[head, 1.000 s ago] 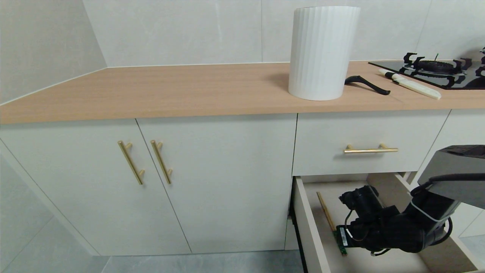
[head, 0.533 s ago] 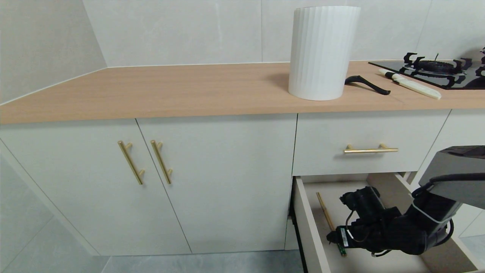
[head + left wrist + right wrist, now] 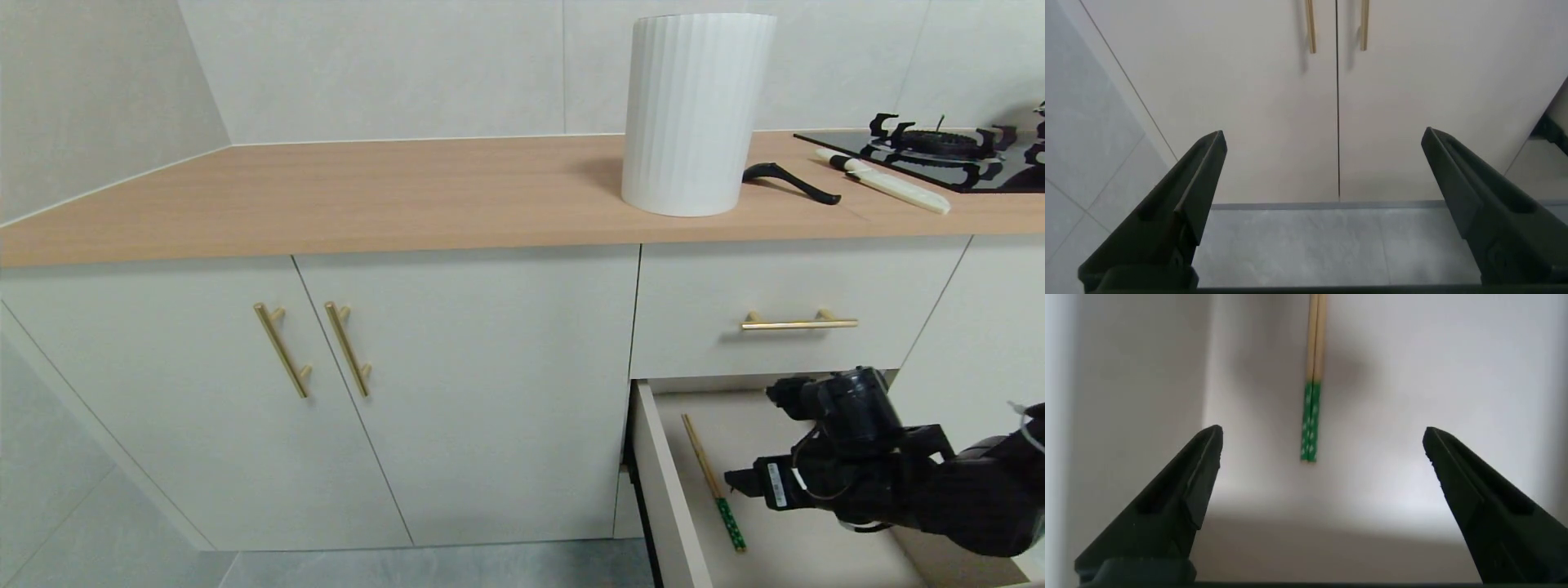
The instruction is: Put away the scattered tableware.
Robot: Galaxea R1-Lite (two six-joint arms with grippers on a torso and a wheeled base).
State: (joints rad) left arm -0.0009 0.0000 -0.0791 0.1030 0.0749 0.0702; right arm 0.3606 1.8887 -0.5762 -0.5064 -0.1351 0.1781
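A pair of wooden chopsticks with green patterned ends (image 3: 715,484) (image 3: 1313,384) lies on the floor of the open lower drawer (image 3: 663,482). My right gripper (image 3: 735,482) (image 3: 1319,449) hovers inside the drawer just right of the chopsticks, open and empty. On the countertop lie a black-handled utensil (image 3: 790,181) and a cream knife (image 3: 886,182) beside the stove. My left gripper (image 3: 1323,163) is open and empty, low in front of the double cabinet doors (image 3: 1337,90).
A tall white ribbed container (image 3: 692,110) stands on the wooden countertop (image 3: 367,192). A black gas stove (image 3: 939,151) is at the far right. The upper drawer (image 3: 796,306) with a gold handle is shut above the open one.
My right gripper opened wide at the chopsticks, which still lie in the drawer, and drew back to the right and up. The arm's upper links have left the head view.
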